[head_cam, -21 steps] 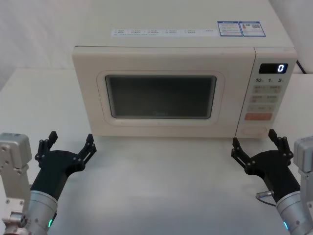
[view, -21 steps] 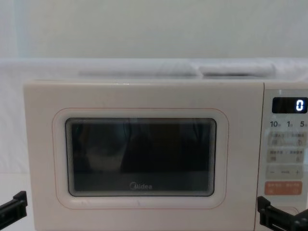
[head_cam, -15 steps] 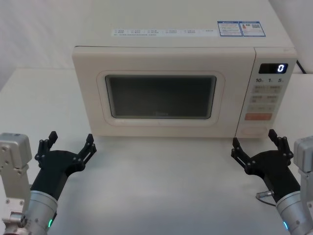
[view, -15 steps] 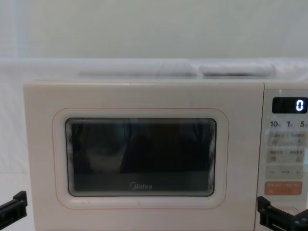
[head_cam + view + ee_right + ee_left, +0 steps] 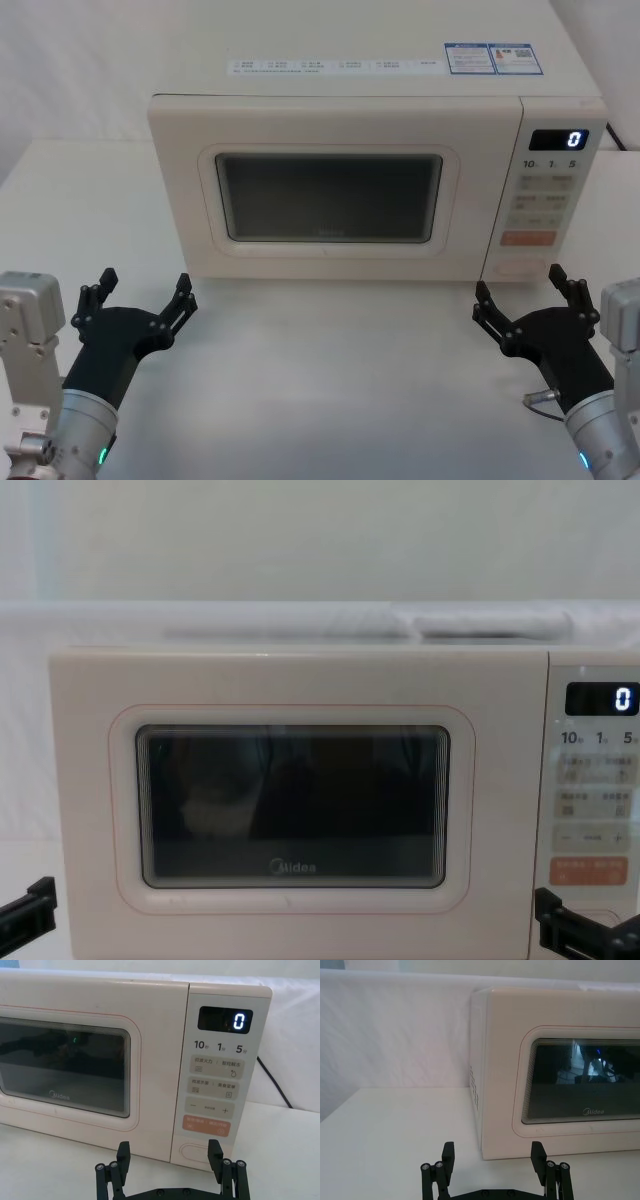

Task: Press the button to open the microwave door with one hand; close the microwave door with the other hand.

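Note:
The cream microwave stands at the back of the white table with its door (image 5: 330, 195) (image 5: 290, 805) (image 5: 70, 1065) (image 5: 570, 1085) shut flat against the body. The large cream pill-shaped button (image 5: 523, 267) (image 5: 196, 1152) sits at the bottom of the control panel, below the orange key. My right gripper (image 5: 525, 298) (image 5: 169, 1157) hovers open just in front of and below that button, not touching it. Off the door's front left corner, my left gripper (image 5: 140, 297) (image 5: 492, 1157) hangs open above the table, holding nothing.
The control panel's display (image 5: 559, 139) (image 5: 225, 1020) reads 0. A dark power cable (image 5: 274, 1082) runs behind the microwave on the right. Bare white table (image 5: 330, 380) stretches between the two grippers. A small metal part (image 5: 540, 397) lies by the right arm.

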